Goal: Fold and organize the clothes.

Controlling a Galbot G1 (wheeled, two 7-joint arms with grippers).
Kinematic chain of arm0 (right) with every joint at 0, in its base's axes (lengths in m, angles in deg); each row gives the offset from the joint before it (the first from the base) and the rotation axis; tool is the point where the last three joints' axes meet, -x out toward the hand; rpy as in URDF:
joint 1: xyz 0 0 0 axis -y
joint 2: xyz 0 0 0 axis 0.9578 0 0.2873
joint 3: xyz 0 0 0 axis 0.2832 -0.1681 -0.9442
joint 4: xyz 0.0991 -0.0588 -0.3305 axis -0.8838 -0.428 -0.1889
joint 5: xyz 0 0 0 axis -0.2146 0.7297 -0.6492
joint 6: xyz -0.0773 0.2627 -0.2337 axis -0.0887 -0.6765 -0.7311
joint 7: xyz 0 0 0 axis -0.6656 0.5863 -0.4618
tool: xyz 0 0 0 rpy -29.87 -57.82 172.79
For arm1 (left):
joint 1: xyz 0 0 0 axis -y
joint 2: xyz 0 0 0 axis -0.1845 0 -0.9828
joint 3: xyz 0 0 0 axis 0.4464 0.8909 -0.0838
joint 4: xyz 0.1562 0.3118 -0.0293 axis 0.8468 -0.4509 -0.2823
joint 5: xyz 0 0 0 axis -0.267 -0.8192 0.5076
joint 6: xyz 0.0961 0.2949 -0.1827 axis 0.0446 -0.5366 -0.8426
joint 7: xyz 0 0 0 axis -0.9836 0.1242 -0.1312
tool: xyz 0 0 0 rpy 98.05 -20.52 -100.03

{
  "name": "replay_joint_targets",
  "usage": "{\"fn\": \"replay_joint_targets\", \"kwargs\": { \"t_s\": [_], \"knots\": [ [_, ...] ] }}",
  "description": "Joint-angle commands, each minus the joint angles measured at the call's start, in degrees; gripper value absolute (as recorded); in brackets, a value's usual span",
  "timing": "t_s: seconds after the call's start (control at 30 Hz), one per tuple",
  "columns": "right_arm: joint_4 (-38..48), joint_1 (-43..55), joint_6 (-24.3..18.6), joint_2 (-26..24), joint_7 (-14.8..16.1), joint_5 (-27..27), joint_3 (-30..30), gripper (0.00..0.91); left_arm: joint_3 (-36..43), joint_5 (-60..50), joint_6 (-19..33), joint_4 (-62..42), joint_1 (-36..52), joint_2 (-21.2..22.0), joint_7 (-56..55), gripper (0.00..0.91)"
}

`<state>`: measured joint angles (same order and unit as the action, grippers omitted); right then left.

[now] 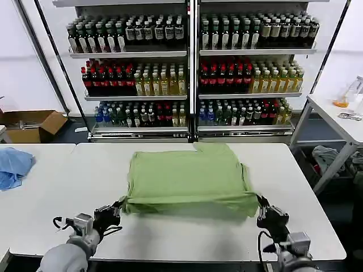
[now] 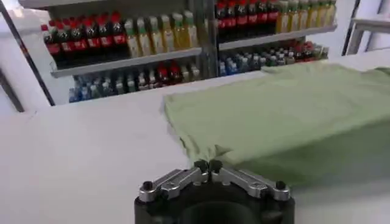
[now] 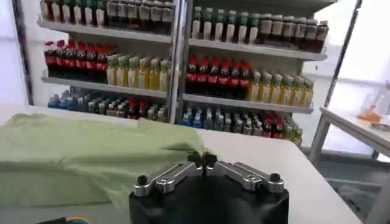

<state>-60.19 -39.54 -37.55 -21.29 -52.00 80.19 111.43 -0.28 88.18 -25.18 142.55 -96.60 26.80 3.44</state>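
Note:
The clothes are one light green shirt [image 1: 187, 178] spread on the white table [image 1: 187, 238]. Its near edge is raised a little, with a shadow under it. My left gripper [image 1: 117, 207] is at the shirt's near left corner and my right gripper [image 1: 262, 203] at the near right corner. In the left wrist view the left gripper [image 2: 207, 165] is shut, pinching the green shirt [image 2: 286, 115] at its corner. The right wrist view has the right gripper [image 3: 202, 159] shut on the edge of the shirt [image 3: 79, 152]. Collar and chest patch are hidden.
A light blue cloth [image 1: 12, 167] lies on the neighbouring table at the left. Shelves of bottles [image 1: 190, 68] stand behind the table. A cardboard box [image 1: 31, 124] sits on the floor at the back left. Another white table [image 1: 340, 122] stands at the right.

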Motion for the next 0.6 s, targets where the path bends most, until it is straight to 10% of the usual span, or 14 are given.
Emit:
{"fn": "replay_joint_targets", "kwargs": {
  "t_s": [0.03,0.37,0.4,0.43,0.6],
  "knots": [
    [8.41,11.32,1.02,-2.64,0.07,0.05,-5.24,0.0,5.12,-3.29,0.43,-6.69,7.33,0.99,-0.5,0.04],
    [14.98,15.96,1.67,-1.92,0.99,-3.28,-9.02,0.0,7.14,-6.14,1.05,-8.93,9.06,2.94,-1.08,0.131],
    [15.58,16.33,2.04,-1.71,1.08,-3.81,-9.38,0.06,7.19,-6.13,1.06,-8.99,9.11,3.06,-1.14,0.312],
    [15.9,16.57,2.42,-1.49,1.18,-4.13,-9.69,0.907,7.25,-6.13,1.06,-9.07,9.18,3.34,-1.23,0.907],
    [16.47,16.85,4.08,-0.25,1.89,-4.56,-10.58,0.907,6.98,-5.97,1.09,-8.36,8.96,4.63,-1.47,0.907]
  ]
}}
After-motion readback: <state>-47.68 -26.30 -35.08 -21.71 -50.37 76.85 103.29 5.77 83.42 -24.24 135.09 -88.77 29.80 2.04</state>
